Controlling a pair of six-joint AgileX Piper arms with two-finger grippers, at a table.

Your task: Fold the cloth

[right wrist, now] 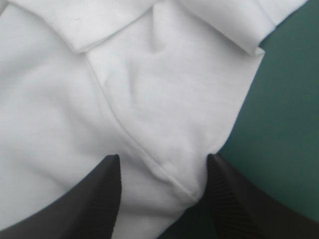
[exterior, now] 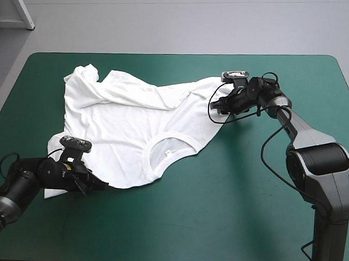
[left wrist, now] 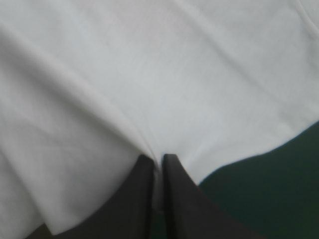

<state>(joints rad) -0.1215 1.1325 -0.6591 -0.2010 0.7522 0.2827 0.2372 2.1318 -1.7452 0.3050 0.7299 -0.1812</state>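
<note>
You see the T-shirt [exterior: 129, 123] lying spread on the teal-green surface [exterior: 234, 218], mostly flat. It is rumpled into folds along its far edge and bunched at the far-left corner. The collar [exterior: 171, 153] faces the near side, slightly left of the surface's middle.

Your left end effector [exterior: 98, 185] sits low at the shirt's near-left edge. In the left wrist view its black fingers [left wrist: 142, 199] are all but together, pinching a ridge of white cloth between them (creases fan out from the pinch).

Your right end effector [exterior: 220, 106] is at the shirt's far-right corner. There its fingers [right wrist: 107, 194] stand well apart, with a seamed piece of cloth lying between them and bare surface just beside one finger.
</note>
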